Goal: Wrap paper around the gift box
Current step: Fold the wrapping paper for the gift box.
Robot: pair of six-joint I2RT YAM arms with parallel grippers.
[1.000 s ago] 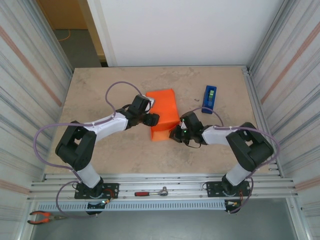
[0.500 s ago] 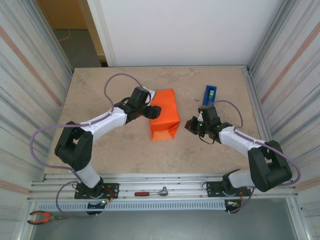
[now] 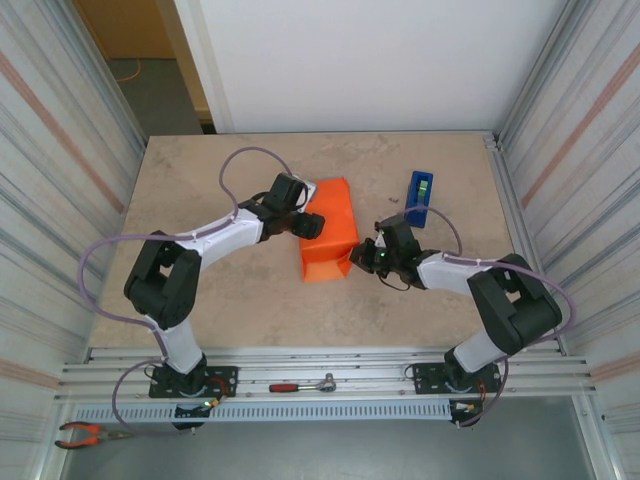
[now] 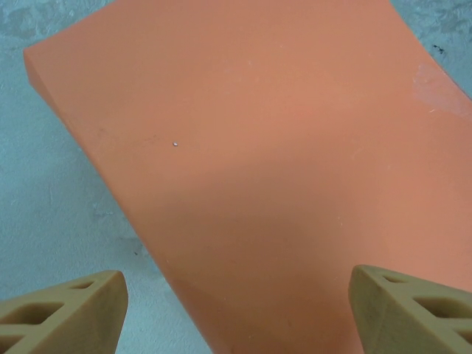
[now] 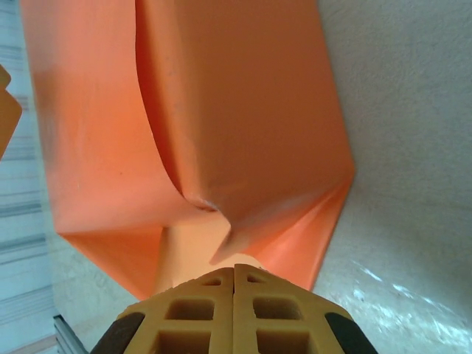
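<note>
The orange paper (image 3: 328, 228) lies folded around the gift box in the middle of the table, so the box itself is hidden under it. My left gripper (image 3: 306, 222) hovers open over the package's left top; in the left wrist view the smooth paper (image 4: 280, 162) spreads between and beyond its fingertips (image 4: 103, 295). My right gripper (image 3: 362, 258) is shut, with nothing between its fingers, at the near right end of the package. In the right wrist view its closed tips (image 5: 234, 267) sit right at the loose folded flap of paper (image 5: 243, 110), where the end gapes open.
A blue tape dispenser (image 3: 419, 197) stands to the right of the package, just behind the right arm. A red-handled ratchet (image 3: 305, 384) and pliers (image 3: 85, 433) lie on the front rail. Corrugated walls close in both sides.
The left gripper barely moved and stayed over the package's left top. The right gripper pulled away to the right, then came back to the near right end.
</note>
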